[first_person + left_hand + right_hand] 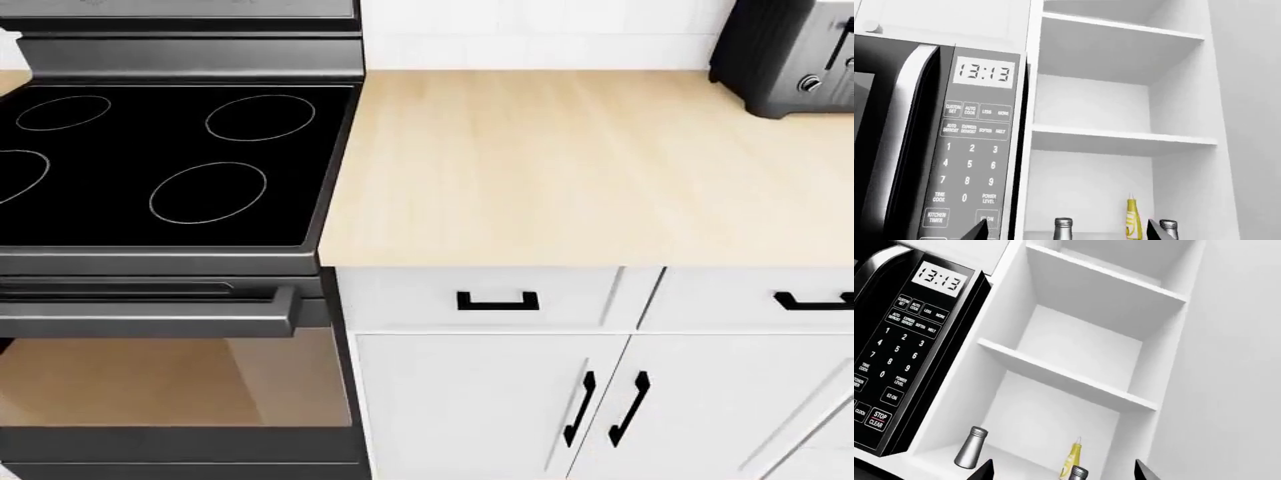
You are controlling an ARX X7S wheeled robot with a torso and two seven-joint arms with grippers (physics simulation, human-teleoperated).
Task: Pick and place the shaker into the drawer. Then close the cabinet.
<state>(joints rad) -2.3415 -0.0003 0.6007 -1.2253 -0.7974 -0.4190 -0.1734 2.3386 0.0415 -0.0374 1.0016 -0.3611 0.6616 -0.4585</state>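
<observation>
Beside the microwave (901, 340), the shaker (970, 447) is standing on the open shelf (1021, 467) near a yellow bottle (1071, 457), both grippers are gaping empty, and reaching for it is looking like the opening step.

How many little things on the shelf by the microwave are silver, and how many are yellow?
Silver shakers: 2
Yellow bottle: 1
Total: 3
</observation>
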